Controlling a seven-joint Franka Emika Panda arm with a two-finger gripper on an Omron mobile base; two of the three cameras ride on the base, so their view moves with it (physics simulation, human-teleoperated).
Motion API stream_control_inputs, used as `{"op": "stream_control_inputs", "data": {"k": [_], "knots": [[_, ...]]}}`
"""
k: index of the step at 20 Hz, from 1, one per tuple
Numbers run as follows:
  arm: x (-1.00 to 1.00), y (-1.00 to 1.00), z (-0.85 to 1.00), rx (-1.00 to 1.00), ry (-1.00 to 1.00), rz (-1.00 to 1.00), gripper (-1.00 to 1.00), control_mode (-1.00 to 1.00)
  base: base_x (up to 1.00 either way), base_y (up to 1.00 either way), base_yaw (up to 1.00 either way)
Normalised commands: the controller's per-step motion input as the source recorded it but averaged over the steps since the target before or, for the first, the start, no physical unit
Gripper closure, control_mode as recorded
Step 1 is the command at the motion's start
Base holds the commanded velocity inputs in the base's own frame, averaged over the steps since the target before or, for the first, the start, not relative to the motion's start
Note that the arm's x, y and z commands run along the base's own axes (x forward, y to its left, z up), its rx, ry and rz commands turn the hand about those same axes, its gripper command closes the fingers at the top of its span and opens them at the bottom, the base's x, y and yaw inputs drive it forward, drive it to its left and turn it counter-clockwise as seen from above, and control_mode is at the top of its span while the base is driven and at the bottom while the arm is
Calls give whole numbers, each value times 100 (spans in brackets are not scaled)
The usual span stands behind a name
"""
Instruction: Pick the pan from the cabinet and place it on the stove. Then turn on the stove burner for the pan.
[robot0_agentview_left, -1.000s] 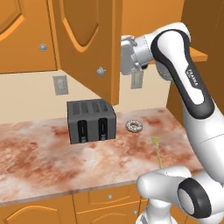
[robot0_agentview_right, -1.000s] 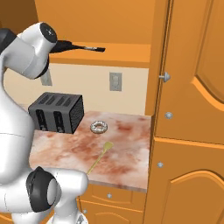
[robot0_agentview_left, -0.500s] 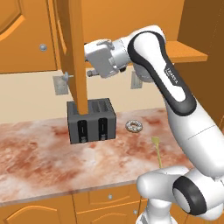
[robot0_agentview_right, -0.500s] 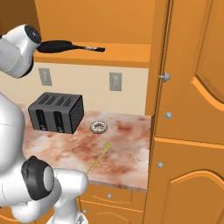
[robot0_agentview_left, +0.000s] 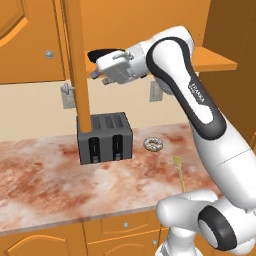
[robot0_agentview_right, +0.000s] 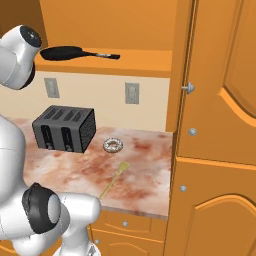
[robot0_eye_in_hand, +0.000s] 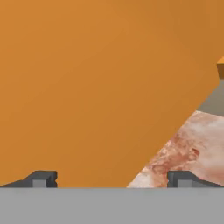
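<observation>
Simulated kitchen, robot arm reaching up to an open wall cabinet (robot0_agentview_right: 210, 75). The pan (robot0_agentview_right: 67, 52) – a round matte black skillet – sits flat on the cabinet's bottom shelf. In the right base view its long handle points toward 3 o'clock, lying along the shelf's front edge, parallel to the wall; the bowl is at the 9 o'clock end, next to the arm's white wrist.

In the left base view the gripper (robot0_agentview_left: 97, 75) hangs at shelf height w/ the pan's dark rim (robot0_agentview_left: 106, 52) just beyond it, at about 1 o'clock from the fingertips. An open cabinet door stands edge-on right at the gripper's 9 o'clock. Judgement: the hand is near the bowl end, not the handle, and faces away from the pan – it likely needs to turn before any grasp.

Hand view: two dark fingertips (robot0_eye_in_hand: 41, 178) sit wide apart, nothing between them – jaws fully spread, empty. Ahead is flat orange wood, w/ reddish marbled countertop (robot0_eye_in_hand: 192, 153) at 4 o'clock.

Below on the counter: dark grey toaster (robot0_agentview_right: 64, 128), a small ring-shaped item (robot0_agentview_right: 113, 145), a yellow utensil (robot0_agentview_right: 114, 181).

Writing: small white lettering on the arm's forearm (robot0_agentview_left: 194, 95) – too small to read w/ confidence. No other labels.
</observation>
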Motion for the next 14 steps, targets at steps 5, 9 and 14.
{"op": "stream_control_inputs", "data": {"k": [5,9,14], "knots": [[3,-56,0,-8,-37,5,-100,-100,0,0,0],[27,-53,0,-7,-29,10,-100,-100,0,0,0],[27,-52,4,-7,-26,10,-100,-100,0,0,0]]}}
